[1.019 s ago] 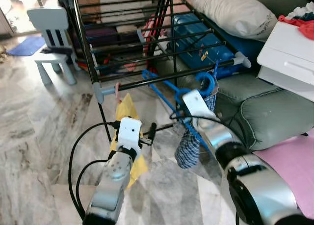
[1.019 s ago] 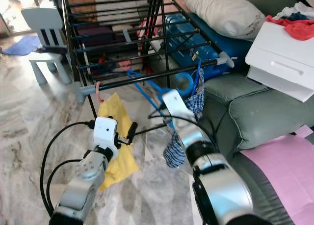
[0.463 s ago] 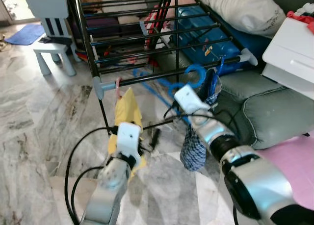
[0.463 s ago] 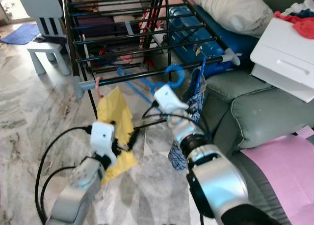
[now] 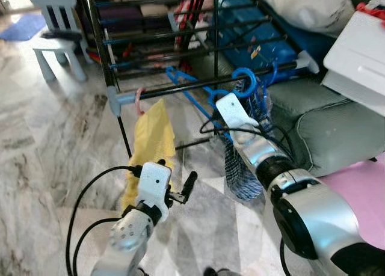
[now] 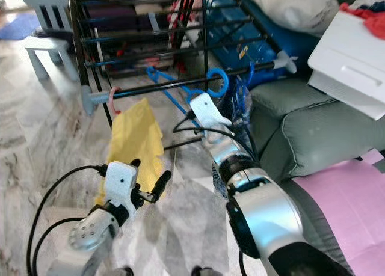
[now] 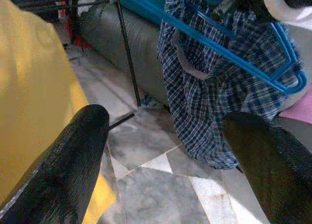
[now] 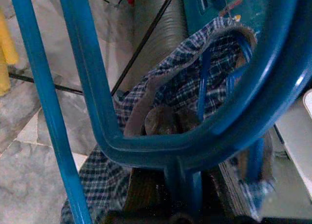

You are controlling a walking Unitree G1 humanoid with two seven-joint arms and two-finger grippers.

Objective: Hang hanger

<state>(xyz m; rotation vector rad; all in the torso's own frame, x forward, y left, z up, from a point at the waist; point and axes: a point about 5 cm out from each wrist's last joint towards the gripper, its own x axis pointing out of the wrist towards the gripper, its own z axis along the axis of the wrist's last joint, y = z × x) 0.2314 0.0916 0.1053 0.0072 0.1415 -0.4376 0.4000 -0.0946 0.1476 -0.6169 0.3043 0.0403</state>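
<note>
A black drying rack (image 5: 180,41) stands far ahead above bare marble floor (image 5: 54,150). Right gripper (image 8: 161,215) clamps the blue hanger (image 5: 198,98), its hook at the near rail. Left gripper (image 7: 165,151) hovers spread wide beside yellow cloth (image 5: 150,138).

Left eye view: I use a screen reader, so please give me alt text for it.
The right end effector holds a blue hanger at the drying rack's front bar, beside a hanging checked cloth. A yellow cloth hangs to its left; the left end effector hovers low.
</note>
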